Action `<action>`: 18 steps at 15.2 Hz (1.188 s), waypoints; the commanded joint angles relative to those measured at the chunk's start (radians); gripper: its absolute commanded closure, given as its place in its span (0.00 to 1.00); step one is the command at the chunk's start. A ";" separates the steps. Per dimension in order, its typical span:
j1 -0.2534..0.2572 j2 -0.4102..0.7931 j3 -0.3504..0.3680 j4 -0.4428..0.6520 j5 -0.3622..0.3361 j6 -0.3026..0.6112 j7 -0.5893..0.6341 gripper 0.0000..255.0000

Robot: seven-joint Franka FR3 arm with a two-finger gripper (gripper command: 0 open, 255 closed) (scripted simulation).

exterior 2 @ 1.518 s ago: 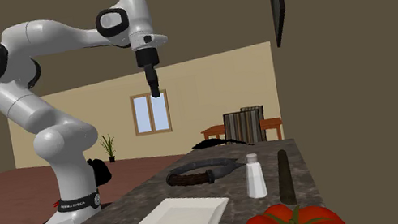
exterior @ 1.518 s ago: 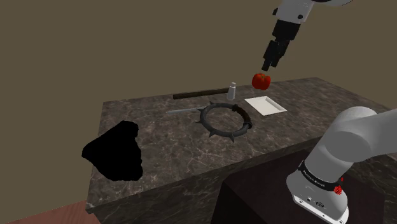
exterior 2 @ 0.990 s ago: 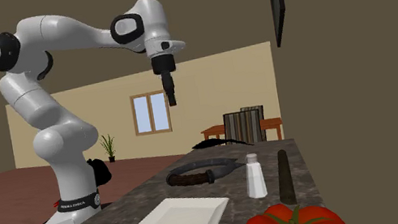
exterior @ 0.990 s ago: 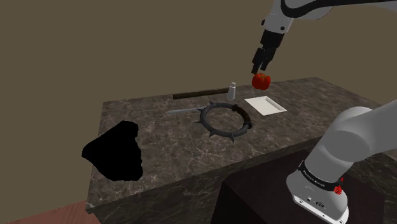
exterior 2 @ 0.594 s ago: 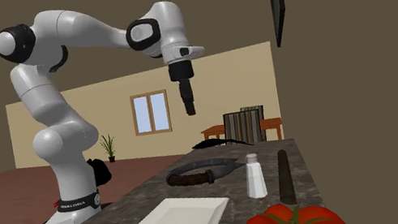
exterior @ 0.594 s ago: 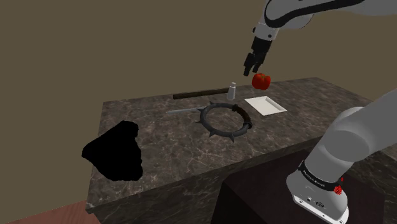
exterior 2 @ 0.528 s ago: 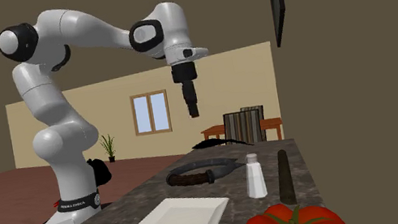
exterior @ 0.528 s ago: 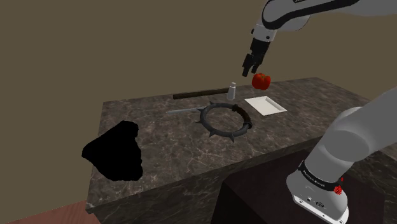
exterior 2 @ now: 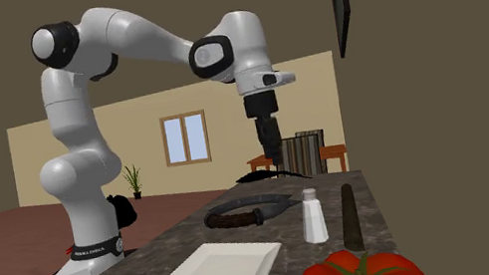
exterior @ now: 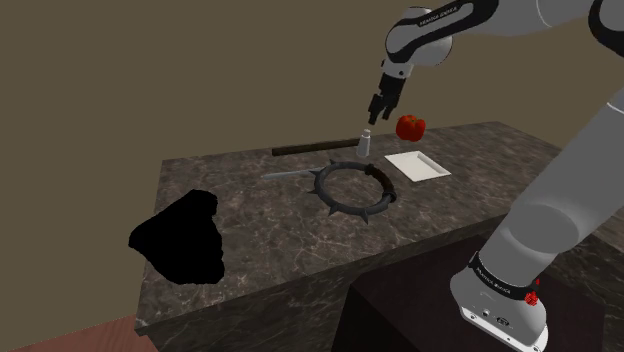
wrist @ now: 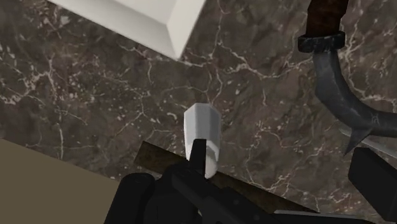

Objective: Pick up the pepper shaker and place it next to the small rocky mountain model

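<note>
Entry: the end effector (exterior: pixel 371 118) is held just above the white shaker (exterior: pixel 366 142), clear of its cap, with the fingers (wrist: pixel 372 184) set wide apart and nothing clasped between them. The shaker is stood upright on the dark marbled surface (exterior: pixel 260 240) near the far edge, just beside a dark rod (exterior: pixel 312 148), and is flanked nearby by a spiked ring (exterior: pixel 355 190), a tomato (exterior: pixel 410 127) and a white tray (exterior: pixel 418 165). The flat-black, jagged model (exterior: pixel 180 238) is found well apart from the shaker, at the end of the surface towards the shoulder view's left.
</note>
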 commanded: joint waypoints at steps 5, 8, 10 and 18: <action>-0.026 0.230 -0.028 0.163 0.077 0.055 -0.086 0.00; -0.030 0.261 -0.026 0.167 0.090 0.080 -0.096 0.00; -0.030 0.275 -0.024 0.156 0.096 0.103 -0.100 0.00; -0.030 0.301 -0.020 0.140 0.108 0.144 -0.109 0.00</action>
